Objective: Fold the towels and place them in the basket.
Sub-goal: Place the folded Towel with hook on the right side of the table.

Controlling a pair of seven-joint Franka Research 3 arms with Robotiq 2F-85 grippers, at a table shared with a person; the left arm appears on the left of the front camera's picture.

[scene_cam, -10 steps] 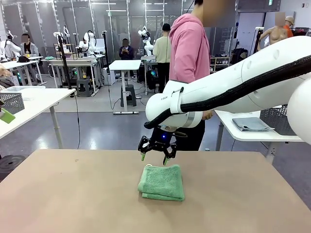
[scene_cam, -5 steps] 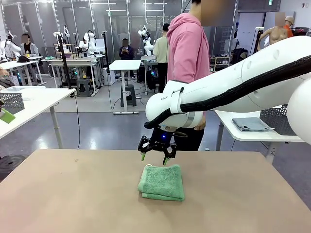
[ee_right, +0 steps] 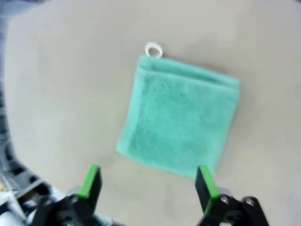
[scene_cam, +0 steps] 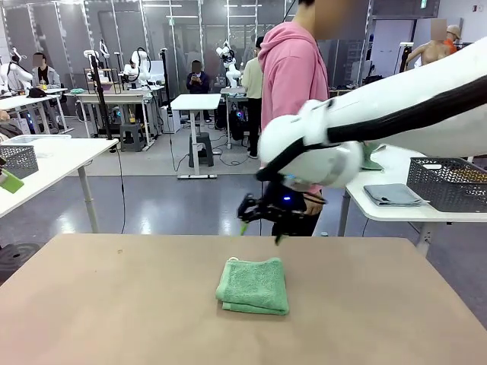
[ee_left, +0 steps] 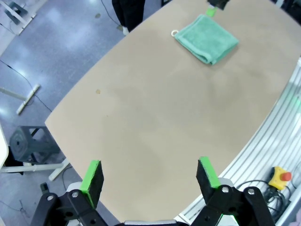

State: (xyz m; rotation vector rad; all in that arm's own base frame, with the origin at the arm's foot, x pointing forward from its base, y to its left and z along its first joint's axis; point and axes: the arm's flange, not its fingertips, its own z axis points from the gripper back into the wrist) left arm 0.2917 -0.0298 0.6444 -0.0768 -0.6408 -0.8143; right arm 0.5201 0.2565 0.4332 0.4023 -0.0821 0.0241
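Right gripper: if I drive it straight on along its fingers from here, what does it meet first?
Most likely the folded mint green towel: the open right gripper points down at it, with only the table beneath. Depth is unclear, so it may land near the towel's edge.

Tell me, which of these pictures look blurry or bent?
Right wrist view: the green towel looks soft and blurred. Left wrist view: sharp, but the table edges bow from the wide lens. Front view: mostly crisp, the right gripper slightly smeared.

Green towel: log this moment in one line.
green towel: folded, on table | right gripper: open, over towel | left gripper: open, empty
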